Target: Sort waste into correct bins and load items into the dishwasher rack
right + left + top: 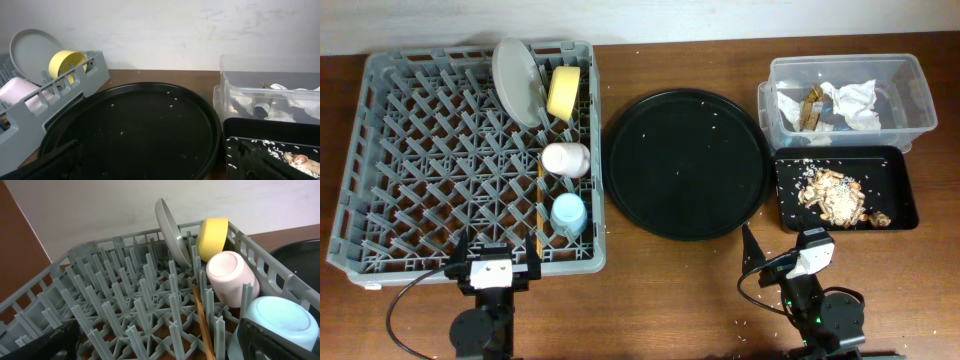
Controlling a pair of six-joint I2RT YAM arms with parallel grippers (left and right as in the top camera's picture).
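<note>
Dishwasher rack (380,150), left side of table, holds plate (516,80), yellow bowl (563,93), pink cup (566,158), blue cup (569,214) and chopsticks (538,215). Napkins (850,100) in clear tub (920,100); food leftovers (835,192) in black tray (900,165). Left gripper (497,264) and right gripper (780,262): jaws apart, empty.

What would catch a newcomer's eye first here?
The large grey plastic grid rack on the left, with a pale grey round plate, yellow bowl, pink cup and light blue cup along its right side. Then the big round black tray in the middle, dotted with pale specks. Far right, crumpled white napkins lie in a clear plastic tub, tan food crumbs in a shallow black rectangular tray.
</note>
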